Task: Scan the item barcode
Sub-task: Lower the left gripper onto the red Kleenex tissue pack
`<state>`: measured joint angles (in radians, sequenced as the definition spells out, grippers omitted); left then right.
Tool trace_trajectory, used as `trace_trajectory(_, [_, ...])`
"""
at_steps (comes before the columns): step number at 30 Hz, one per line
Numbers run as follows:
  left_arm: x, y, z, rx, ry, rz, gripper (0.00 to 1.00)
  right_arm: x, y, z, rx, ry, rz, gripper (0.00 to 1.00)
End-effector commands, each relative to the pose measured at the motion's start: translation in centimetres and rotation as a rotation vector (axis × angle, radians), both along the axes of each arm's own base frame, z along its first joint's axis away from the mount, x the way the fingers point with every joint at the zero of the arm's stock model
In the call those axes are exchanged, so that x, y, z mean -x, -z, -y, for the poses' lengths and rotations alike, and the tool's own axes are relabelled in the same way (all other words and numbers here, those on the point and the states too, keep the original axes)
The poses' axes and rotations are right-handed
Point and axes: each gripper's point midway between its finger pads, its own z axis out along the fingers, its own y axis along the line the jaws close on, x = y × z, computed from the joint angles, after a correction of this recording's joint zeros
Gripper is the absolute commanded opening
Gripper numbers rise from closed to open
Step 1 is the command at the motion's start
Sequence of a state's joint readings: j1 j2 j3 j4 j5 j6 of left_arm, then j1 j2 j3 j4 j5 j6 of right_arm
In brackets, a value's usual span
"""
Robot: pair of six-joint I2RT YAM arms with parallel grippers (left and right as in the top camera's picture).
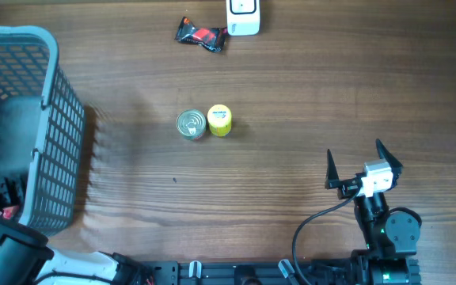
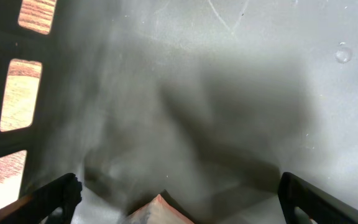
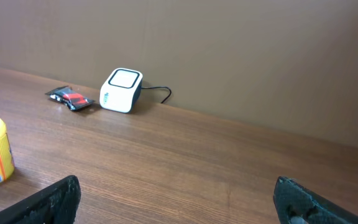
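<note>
Left gripper (image 2: pixel 179 182): released, the two fingers spread to the lower corners of the left wrist view with nothing clasped between them.
Under the left gripper: the grey floor of the basket (image 2: pixel 247 81). An orange-pink corner (image 2: pixel 158 209) of some item pokes up at the bottom edge between the fingers, apart from both. What it is cannot be told.
Right gripper (image 1: pixel 354 149): released, jaws wide and empty, hovering above bare table (image 1: pixel 291 103). It is to the right of the scanner and much nearer the robot.
Scanner (image 1: pixel 244 16): a small white box at the far edge of the table, window facing up. In the right wrist view its dark cable (image 3: pixel 161 93) trails off on the right, toward the wall (image 3: pixel 241 50).
Snack packet (image 1: pixel 202 34): black and red, lying flat just left of the scanner and apart from it.
Silver can (image 1: pixel 191 124): upright, pull-tab lid on top, left of the scanner and well toward the robot from it.
Yellow tub (image 1: pixel 219 120): upright and touching the silver can on the scanner's side of it.
Basket (image 1: pixel 60 134): grey lattice walls, far left of the scanner and nearer the robot. The left arm reaches down inside it.
Barcode: not legible on any item.
</note>
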<state>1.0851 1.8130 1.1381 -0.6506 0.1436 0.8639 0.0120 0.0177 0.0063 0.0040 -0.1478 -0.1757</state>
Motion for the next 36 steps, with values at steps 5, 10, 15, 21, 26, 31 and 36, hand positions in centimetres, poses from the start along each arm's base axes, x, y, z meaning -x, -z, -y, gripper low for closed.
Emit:
trace_trajectory(5, [1.1, 1.9, 1.1, 0.060, -0.011, -0.060, 0.99, 0.0, 0.0, 0.1, -0.018, 0.009, 0.000, 1.00])
trace_trajectory(10, [0.8, 1.9, 1.7, 0.061, 0.032, -0.078, 0.88, 0.0, 0.0, 0.1, -0.018, 0.009, 0.000, 1.00])
trace_trajectory(15, [0.3, 2.0, 2.6, 0.077, 0.018, -0.104, 0.87, 0.0, 0.0, 0.1, -0.018, 0.009, 0.000, 1.00])
trace_trajectory(21, [0.0, 2.1, 3.0, 0.099, -0.064, -0.096, 1.00, 0.0, 0.0, 0.1, -0.018, 0.009, 0.000, 1.00])
trace_trajectory(26, [-1.3, 2.0, 3.8, 0.128, -0.072, -0.057, 1.00, 0.0, 0.0, 0.1, -0.018, 0.009, 0.000, 1.00])
trace_trajectory(31, [-3.4, 1.8, 4.5, 0.143, -0.124, -0.013, 1.00, 0.0, 0.0, 0.1, -0.018, 0.009, 0.000, 1.00])
trace_trajectory(36, [-4.2, 1.6, 3.7, 0.165, -0.365, 0.046, 1.00, 0.0, 0.0, 0.1, -0.018, 0.009, 0.000, 1.00])
